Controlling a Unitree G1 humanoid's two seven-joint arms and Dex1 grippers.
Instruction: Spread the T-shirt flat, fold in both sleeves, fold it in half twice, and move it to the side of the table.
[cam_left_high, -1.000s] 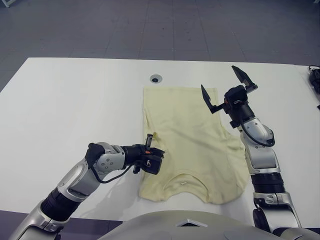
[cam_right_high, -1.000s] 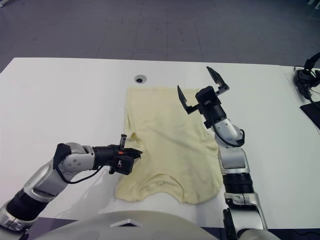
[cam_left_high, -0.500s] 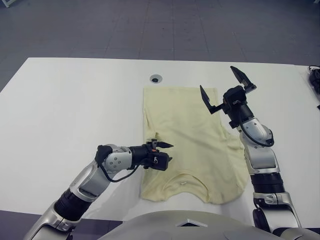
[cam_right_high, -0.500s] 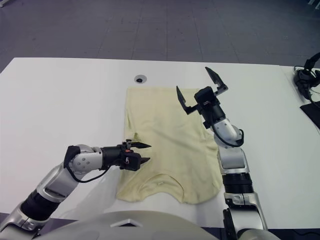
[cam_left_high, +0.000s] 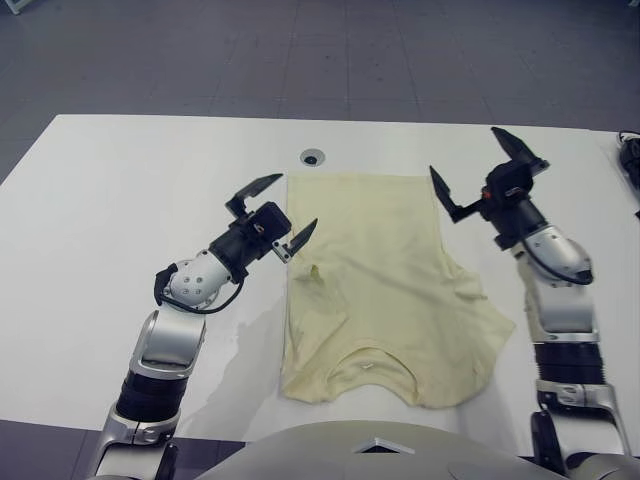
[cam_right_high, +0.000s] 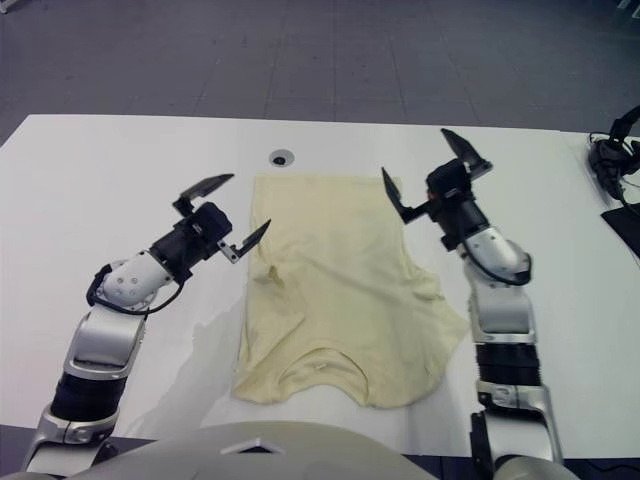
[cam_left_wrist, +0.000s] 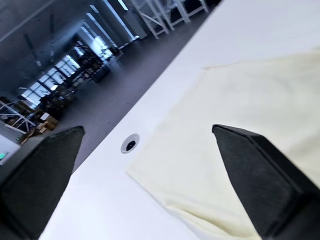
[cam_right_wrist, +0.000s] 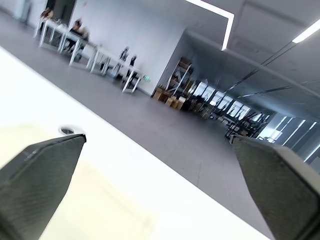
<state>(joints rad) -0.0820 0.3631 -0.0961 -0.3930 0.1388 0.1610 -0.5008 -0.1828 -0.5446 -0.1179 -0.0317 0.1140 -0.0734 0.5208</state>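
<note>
A pale yellow T-shirt (cam_left_high: 375, 280) lies on the white table (cam_left_high: 120, 200), collar near me and hem at the far side. Its left sleeve is folded in, leaving a small raised wrinkle (cam_left_high: 316, 274). The right sleeve (cam_left_high: 488, 322) sticks out sideways. My left gripper (cam_left_high: 283, 210) hovers open above the table just beside the shirt's left edge, holding nothing. My right gripper (cam_left_high: 478, 168) hangs open over the shirt's far right corner, also holding nothing. In the left wrist view, dark fingers (cam_left_wrist: 45, 175) frame the shirt's far hem (cam_left_wrist: 240, 125).
A round cable hole (cam_left_high: 312, 157) sits in the table just beyond the shirt's far left corner. Black cables and gear (cam_right_high: 612, 150) lie at the table's right edge. Wide bare table stretches to the left of the shirt.
My left gripper opened at the shirt's left edge, let go of the cloth, then rose and swung toward the far left. My right gripper shifted right. The right sleeve now shows more fully.
</note>
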